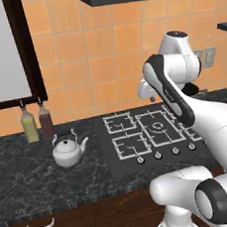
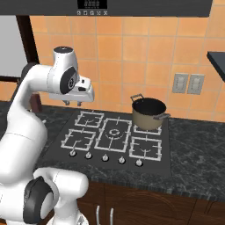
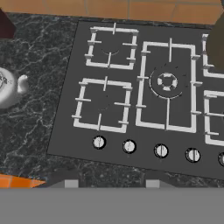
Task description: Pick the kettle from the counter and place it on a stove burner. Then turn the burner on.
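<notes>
Showing a rendered kitchen: a black, grey-marbled tabletop (image 1: 23, 180) runs beneath a wall of orange tiles (image 2: 132, 57), with dark brown wood drawers (image 1: 73, 222) and pale handles below its front edge. Set into the stone is a black cooktop (image 2: 57, 151) with grey-wire grates and a row of round knobs (image 3: 129, 146) along its near edge. The stove burner (image 3: 167, 82), the largest square grate with a ring at its middle, lies at the cooktop's centre and is bare. A tan lidless pot (image 2: 149, 113) stands on the grate at 2 o'clock from it in the right base view. The kettle (image 1: 68, 149) sits upright on the tabletop just beyond the cooktop's left edge, at 9 o'clock from the burner in the left base view, spout toward the cooktop; the hand view catches its spout side (image 3: 11, 87) at its left margin. Two bottles (image 1: 37, 123), one yellowish and one dark red, stand against the wall at 11 o'clock from the kettle, under a dark-framed pale panel (image 1: 1, 48). A dark hood (image 2: 114, 8) with a small display hangs overhead; twin wall plates (image 2: 187, 83) sit right of the pot. The hand (image 2: 74, 103) hangs above the cooktop's far left part, well apart from the kettle, holding nothing, its short fingers parted.
</notes>
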Motion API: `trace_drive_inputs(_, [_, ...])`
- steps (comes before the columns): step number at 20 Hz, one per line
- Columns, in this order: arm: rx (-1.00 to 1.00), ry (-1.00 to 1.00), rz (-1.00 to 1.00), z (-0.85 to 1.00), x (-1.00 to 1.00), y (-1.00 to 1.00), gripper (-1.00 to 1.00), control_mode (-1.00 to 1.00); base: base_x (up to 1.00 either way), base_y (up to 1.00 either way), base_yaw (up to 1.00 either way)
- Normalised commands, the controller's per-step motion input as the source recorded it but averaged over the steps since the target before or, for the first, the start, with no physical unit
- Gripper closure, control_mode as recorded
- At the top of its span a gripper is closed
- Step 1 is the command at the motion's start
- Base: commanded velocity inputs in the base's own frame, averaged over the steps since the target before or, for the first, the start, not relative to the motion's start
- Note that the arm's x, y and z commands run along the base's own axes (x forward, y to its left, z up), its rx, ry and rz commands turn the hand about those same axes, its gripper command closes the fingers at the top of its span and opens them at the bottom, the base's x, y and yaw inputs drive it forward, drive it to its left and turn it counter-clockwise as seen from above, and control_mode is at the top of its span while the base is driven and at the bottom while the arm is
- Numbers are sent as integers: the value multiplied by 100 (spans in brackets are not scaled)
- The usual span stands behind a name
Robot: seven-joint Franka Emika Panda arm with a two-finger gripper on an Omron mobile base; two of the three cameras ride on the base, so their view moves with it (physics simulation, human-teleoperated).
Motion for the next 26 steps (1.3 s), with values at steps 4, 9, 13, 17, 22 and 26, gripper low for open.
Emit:
trace_drive_inputs(4, [0,-1,-2,-17,-2,39,-100,-100,0,0,0])
trace_drive_inputs(9, [0,-8,-15,-22,-3,70,-100,-100,0,0,0])
trace_drive_inputs(13, [0,-9,-30,-22,-15,62,-100,-100,0,0,0])
trace_drive_inputs(17, [0,0,-23,-23,-28,53,-100,-100,0,0,0])
trace_drive_inputs(22, [4,-4,-28,-18,-13,63,-100,-100,0,0,0])
trace_drive_inputs(26, [7,-2,-36,-25,-4,74,-100,-100,0,0,0])
